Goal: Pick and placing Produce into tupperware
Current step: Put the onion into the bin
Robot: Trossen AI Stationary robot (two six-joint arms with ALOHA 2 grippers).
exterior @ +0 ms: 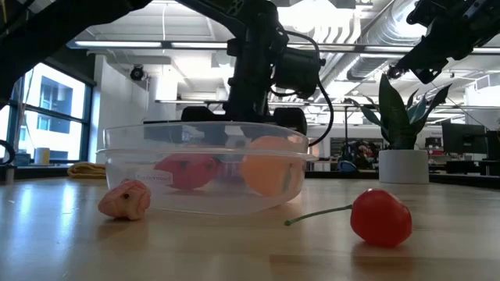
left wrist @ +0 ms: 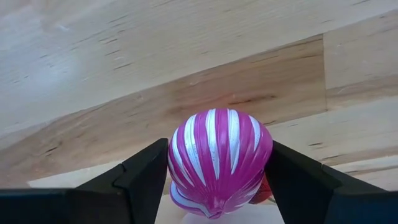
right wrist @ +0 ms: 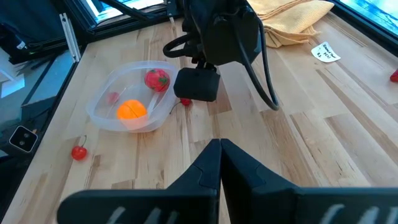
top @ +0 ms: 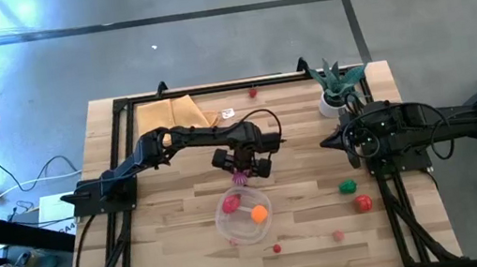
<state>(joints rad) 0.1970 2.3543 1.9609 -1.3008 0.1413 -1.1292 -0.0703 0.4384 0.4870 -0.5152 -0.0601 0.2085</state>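
Pale wooden table [top: 181,256] bears the tupperware [top: 244,216]; ducted ceiling [exterior: 367,27] beyond.

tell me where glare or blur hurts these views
High view: bluish glare washes the floor at the picture's upper left; the table is evenly lit. Low view: bright ceiling lights and windows backlight the left arm, leaving it a dark shape behind the tupperware. Left wrist view: the striped magenta toy is sharp, the nearest fingers soft.

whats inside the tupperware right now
Inside the tupperware: a red fruit and an orange fruit. The left end effector, holding a magenta striped piece, is just beyond its far edge.
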